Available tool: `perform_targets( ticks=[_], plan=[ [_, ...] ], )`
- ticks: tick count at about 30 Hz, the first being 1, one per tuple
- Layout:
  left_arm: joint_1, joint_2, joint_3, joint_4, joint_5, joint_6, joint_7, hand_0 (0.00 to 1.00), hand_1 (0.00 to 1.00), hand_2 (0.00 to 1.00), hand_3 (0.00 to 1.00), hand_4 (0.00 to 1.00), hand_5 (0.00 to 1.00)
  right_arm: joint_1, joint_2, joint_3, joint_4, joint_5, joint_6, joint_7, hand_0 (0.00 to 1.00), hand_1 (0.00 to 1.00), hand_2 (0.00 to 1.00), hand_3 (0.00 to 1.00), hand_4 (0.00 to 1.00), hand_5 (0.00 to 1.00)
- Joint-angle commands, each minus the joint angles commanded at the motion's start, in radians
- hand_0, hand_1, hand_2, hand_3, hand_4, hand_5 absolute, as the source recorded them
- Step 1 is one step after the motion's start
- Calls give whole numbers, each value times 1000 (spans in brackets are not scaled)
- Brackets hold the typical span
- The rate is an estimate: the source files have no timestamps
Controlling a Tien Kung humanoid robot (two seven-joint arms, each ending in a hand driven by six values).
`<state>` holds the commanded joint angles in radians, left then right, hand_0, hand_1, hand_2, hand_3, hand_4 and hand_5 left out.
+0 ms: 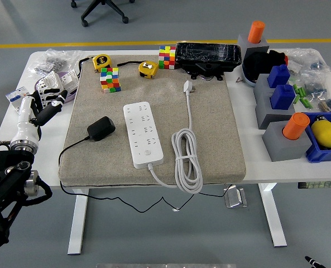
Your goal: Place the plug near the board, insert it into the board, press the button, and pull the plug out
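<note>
The plug (100,128), a black adapter, lies on the tan mat (221,139) just left of the board (142,133), close but not touching it. Its thin black cord (65,153) runs off the mat's left edge and hangs under the surface (249,167). The board lies lengthwise with its sockets up and the button (148,151) toward the near end, so a plug can come straight down into it. Its own white cable (187,159) sits coiled to the right, well out of the way of a reach from the left.

The left hand (42,109) hovers over the surface's left margin, beside the mat and apart from the plug. Its fingers look loosely spread and hold nothing. That side suits the job, since the plug sits on the left half of the mat. The right hand is almost out of sight.

Nothing is inserted yet; I judge the task to be at its start, with the reach to the plug next. The adapter lies flat, so it will likely need turning for its prongs to face the sockets.
</note>
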<state>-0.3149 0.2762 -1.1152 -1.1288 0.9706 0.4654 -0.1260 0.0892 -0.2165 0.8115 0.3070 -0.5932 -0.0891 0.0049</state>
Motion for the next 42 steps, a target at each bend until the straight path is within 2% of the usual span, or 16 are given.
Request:
perform_targets(
  ticks=[21,42],
  plan=[
    [4,1,-1,-13,-6,-7,7,467,546,539,560,812,352,6,-8,-10,1,2,1,0,599,642,638,554,950,491],
    [11,-10,-24,-32,-11,-19,14,465,544,540,560,810,351,7,7,-7,-8,11,-1,-1,600,641,639,552,946,492]
  ],
)
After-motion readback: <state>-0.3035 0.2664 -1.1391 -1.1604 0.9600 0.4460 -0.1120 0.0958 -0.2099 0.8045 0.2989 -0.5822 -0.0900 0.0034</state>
